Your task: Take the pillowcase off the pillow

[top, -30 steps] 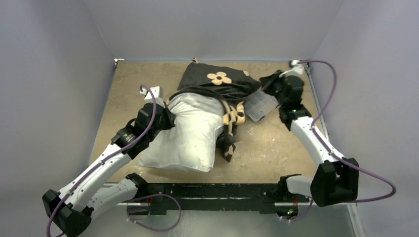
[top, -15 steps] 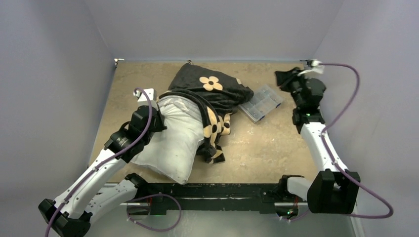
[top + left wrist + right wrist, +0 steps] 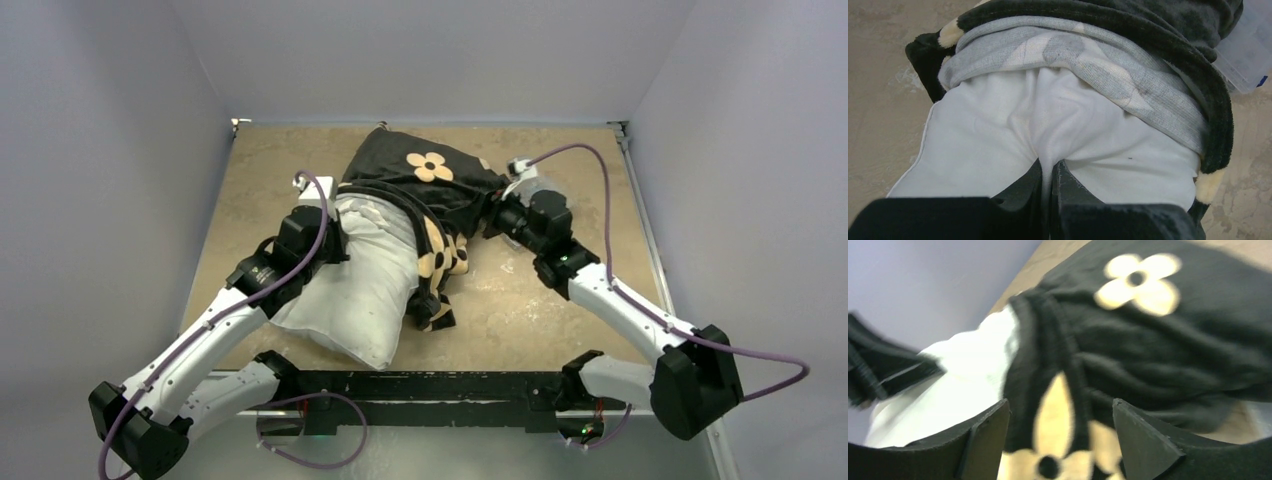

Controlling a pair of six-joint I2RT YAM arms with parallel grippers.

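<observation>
The white pillow (image 3: 360, 290) lies left of centre with its near half bare. The black pillowcase (image 3: 430, 185), with tan flowers, covers its far end and is bunched down its right side. My left gripper (image 3: 335, 240) is at the pillow's left side. In the left wrist view this left gripper (image 3: 1050, 165) is shut on a pinched fold of the pillow (image 3: 998, 125), below the pillowcase's grey lining (image 3: 1098, 55). My right gripper (image 3: 495, 222) stands open at the pillowcase's right edge. In its own view the right gripper (image 3: 1060, 405) faces the pillowcase (image 3: 1173, 340) with nothing gripped.
A clear plastic box (image 3: 1248, 50) lies right of the pillowcase, mostly under my right arm in the top view. Grey walls enclose the tan table (image 3: 560, 300) on three sides. The black base rail (image 3: 430, 385) runs along the near edge.
My right gripper opened, swung out to the far right corner, then came back to the pillowcase's right edge. The pillow and pillowcase shifted left with my left gripper.
</observation>
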